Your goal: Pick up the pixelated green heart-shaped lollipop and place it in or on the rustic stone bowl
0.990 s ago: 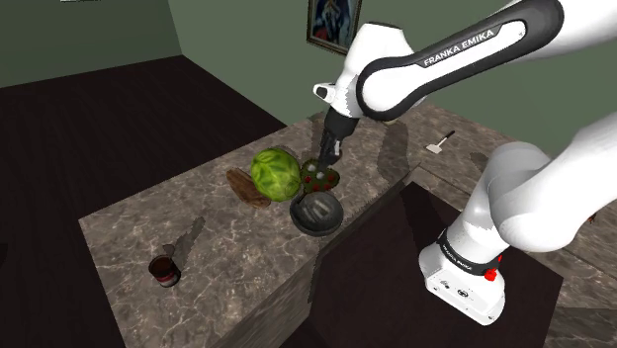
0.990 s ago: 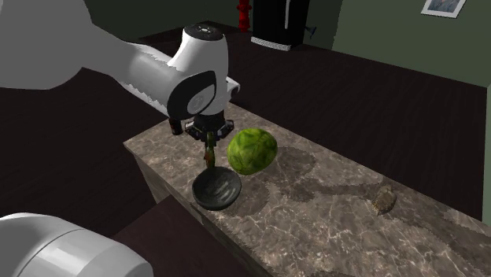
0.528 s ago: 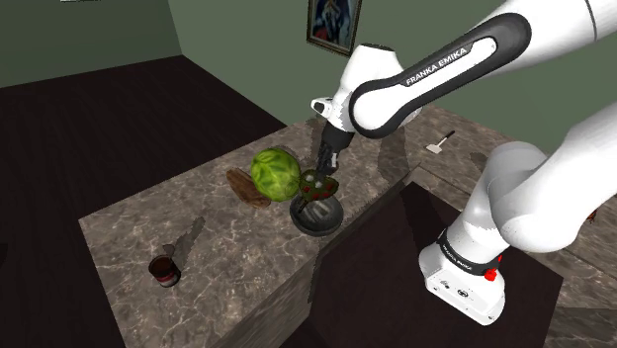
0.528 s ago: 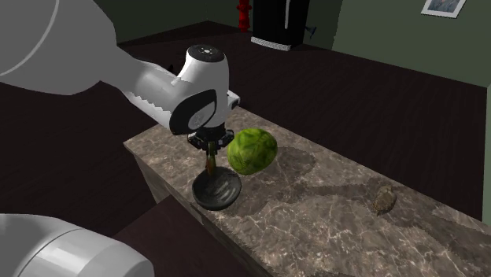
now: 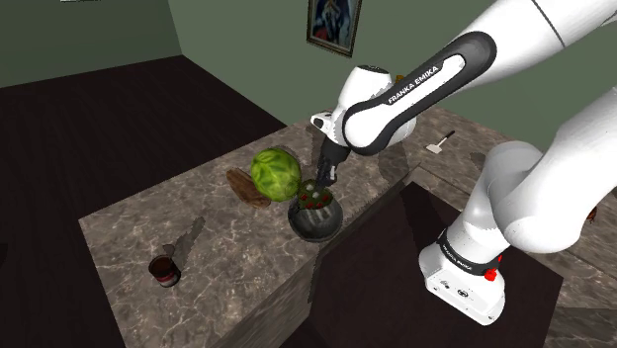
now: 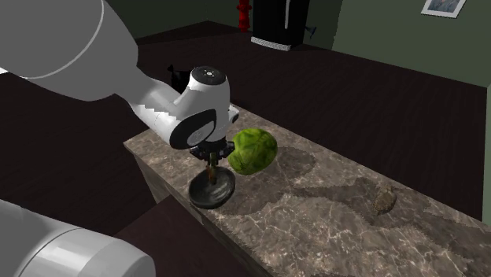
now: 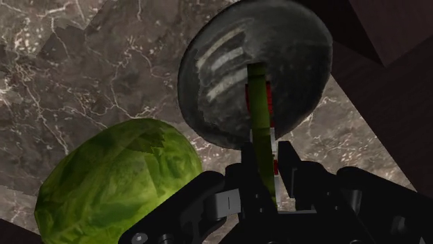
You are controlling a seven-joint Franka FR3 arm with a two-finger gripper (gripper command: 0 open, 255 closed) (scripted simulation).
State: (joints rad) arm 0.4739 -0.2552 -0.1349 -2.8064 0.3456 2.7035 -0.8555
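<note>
My black gripper [image 5: 330, 170] is shut on the lollipop [image 5: 316, 196], a green heart with red spots on a green stick, held by its head. The lollipop's head sits just over or inside the dark grey stone bowl [image 5: 314, 223] near the counter's front edge; I cannot tell whether it touches. In the second exterior view the gripper [image 6: 212, 153] holds the head [image 6: 212, 168] upright above the bowl [image 6: 212, 191]. In the wrist view the fingers [image 7: 291, 166] clasp the flat green head, seen edge-on, which points into the bowl [image 7: 222, 69].
A large green cabbage [image 5: 275, 173] stands close beside the bowl, with a brown lump [image 5: 245, 188] behind it. A small dark can [image 5: 164, 270] sits toward the shoulder view's left. A small tool [image 5: 440, 143] lies at the far end. The counter edge drops off just past the bowl.
The gripper has come down and toward the counter's front edge with the lollipop, bringing its head from beside the cabbage to right over the bowl.
</note>
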